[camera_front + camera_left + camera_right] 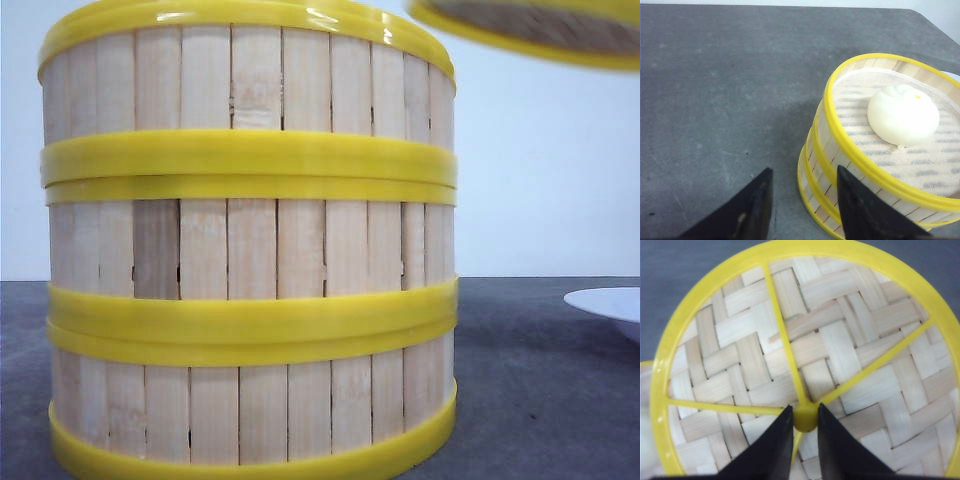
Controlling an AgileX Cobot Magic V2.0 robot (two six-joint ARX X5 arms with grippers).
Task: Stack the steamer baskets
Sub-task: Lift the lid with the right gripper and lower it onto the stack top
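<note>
We see the steamer baskets (250, 250) already stacked three high on the worktop (715, 100), a bun (903, 114) in the top one. Our left claw (802, 210) gapes empty beside them; our right claw (805, 432) pinches the lid (805, 355) knob aloft: only covering seems left.

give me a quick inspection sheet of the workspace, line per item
surface: dark grey table, bare where visible
job's things: three baskets stacked in one column; a white bun sits in the top one
clutter: lid held in the air, up and right of the stack; white plate at right edge
grippers: left gripper open, beside the stack; right gripper shut on the lid's centre knob
cables: nothing seen
surroundings: plain pale wall behind
</note>
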